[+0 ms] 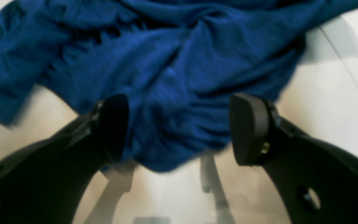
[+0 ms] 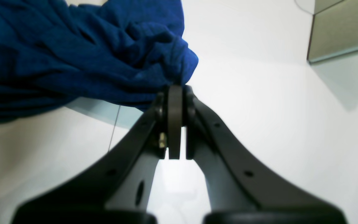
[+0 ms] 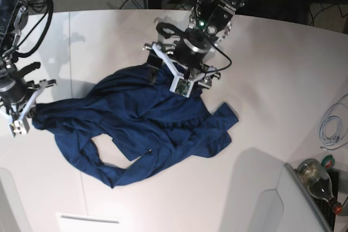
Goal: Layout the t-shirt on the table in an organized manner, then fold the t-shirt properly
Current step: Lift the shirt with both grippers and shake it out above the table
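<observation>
The dark navy t-shirt [image 3: 147,129] lies crumpled and spread across the middle of the white table [image 3: 272,63]. My left gripper [image 3: 175,77] is open over the shirt's far edge. In the left wrist view its two fingers straddle a bunched fold of the shirt [image 1: 179,77], with the gripper [image 1: 180,129] not closed on it. My right gripper [image 3: 33,110] is at the shirt's left end. In the right wrist view it [image 2: 176,93] is shut on a pinched corner of the shirt [image 2: 82,59], which hangs a little above the table [image 2: 259,109].
A thin seam [image 3: 69,42] runs across the table's left part. A white cable [image 3: 331,126] lies at the right edge. A bottle [image 3: 315,177] and a grey panel [image 3: 261,210] sit at the bottom right. Cables and equipment stand behind the curved far edge.
</observation>
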